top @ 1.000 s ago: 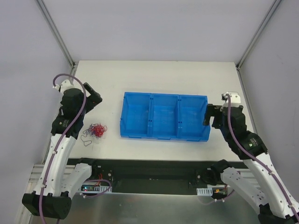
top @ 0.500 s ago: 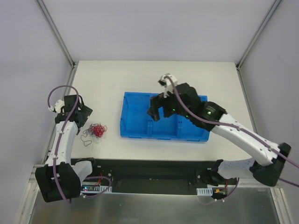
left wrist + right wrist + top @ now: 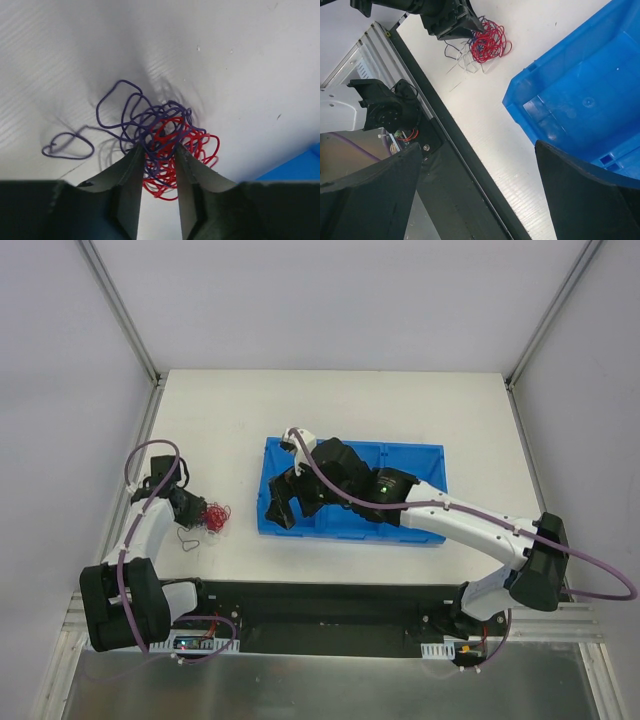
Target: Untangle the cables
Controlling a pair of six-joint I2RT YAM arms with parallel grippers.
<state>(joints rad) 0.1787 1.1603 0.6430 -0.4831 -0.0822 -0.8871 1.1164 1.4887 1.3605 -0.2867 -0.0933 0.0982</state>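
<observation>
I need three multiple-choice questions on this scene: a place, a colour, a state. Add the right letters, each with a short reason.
1. Where is the tangle of thin curly wires relative to the blue plastic bin? A inside it; B on the white table, left of it; C on its rim.
2. Which wire colours does the left wrist view show? A green and yellow; B red and purple; C only black.
3. How is the right gripper? A shut on a wire; B shut on the bin; C wide open, empty.
Answers: B, it lies on bare table; B, red and purple loops mix; C, wide gap, nothing held.
</observation>
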